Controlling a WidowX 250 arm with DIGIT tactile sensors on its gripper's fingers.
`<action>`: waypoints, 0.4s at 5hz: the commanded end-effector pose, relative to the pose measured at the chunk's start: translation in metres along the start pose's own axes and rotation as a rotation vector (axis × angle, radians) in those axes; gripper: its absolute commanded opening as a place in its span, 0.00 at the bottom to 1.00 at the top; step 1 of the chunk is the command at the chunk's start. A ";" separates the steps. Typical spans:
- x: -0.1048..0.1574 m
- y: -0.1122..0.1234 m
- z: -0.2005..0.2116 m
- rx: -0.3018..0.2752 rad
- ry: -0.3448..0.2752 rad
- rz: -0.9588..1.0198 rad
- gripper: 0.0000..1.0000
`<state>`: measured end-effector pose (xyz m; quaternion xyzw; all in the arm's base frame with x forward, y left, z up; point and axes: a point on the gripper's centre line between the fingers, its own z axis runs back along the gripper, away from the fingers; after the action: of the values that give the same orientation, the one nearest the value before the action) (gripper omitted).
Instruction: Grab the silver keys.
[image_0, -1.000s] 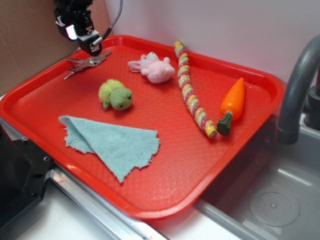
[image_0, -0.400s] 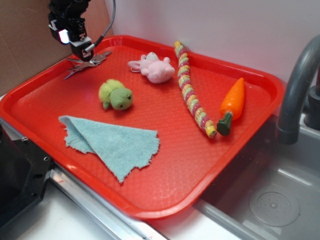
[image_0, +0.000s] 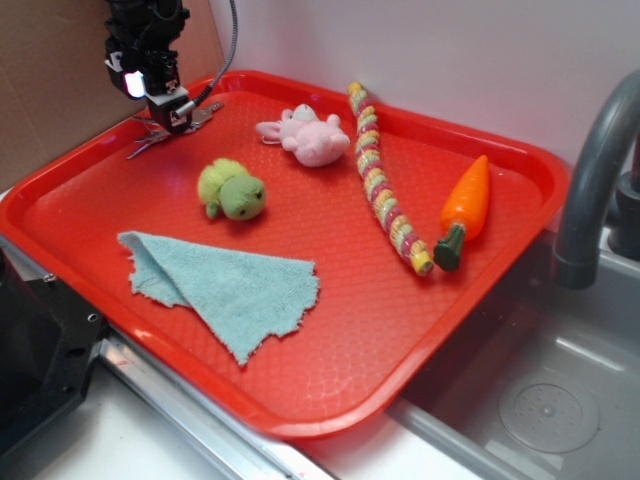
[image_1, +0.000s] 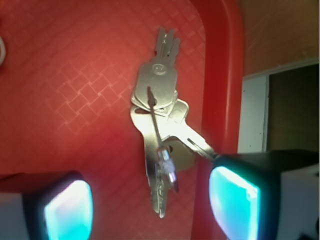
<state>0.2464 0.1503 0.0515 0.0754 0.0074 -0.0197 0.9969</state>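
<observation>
The keys (image_1: 159, 130) lie flat in the tray's (image_0: 330, 330) far left corner, close to the raised rim, and are seen from the wrist as a fanned stack of thin blades with a wire ring across them. They are judged stiff, light and slippery, and being so flat against the textured floor they offer little height to pinch. The thicker overlap of heads near the middle, where the ring passes through, is judged the best place to be taken.

The gripper (image_1: 150, 210) is held directly above them with its jaws spread: one pad appears at the lower left, the other at the lower right, and the bunch lies between. One blade is partly covered by the right pad, and whether it is touched cannot be told.

In the exterior view the keys are partly hidden behind the gripper (image_0: 172, 118), several blades being left showing on both sides of it. How many keys are stacked cannot be made out. Nearest stands a green plush (image_0: 232, 191).
</observation>
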 end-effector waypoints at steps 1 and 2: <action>0.017 -0.002 0.003 0.003 -0.043 -0.021 1.00; 0.023 -0.003 -0.005 -0.005 -0.028 -0.017 1.00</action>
<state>0.2581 0.1429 0.0318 0.0596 0.0172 -0.0270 0.9977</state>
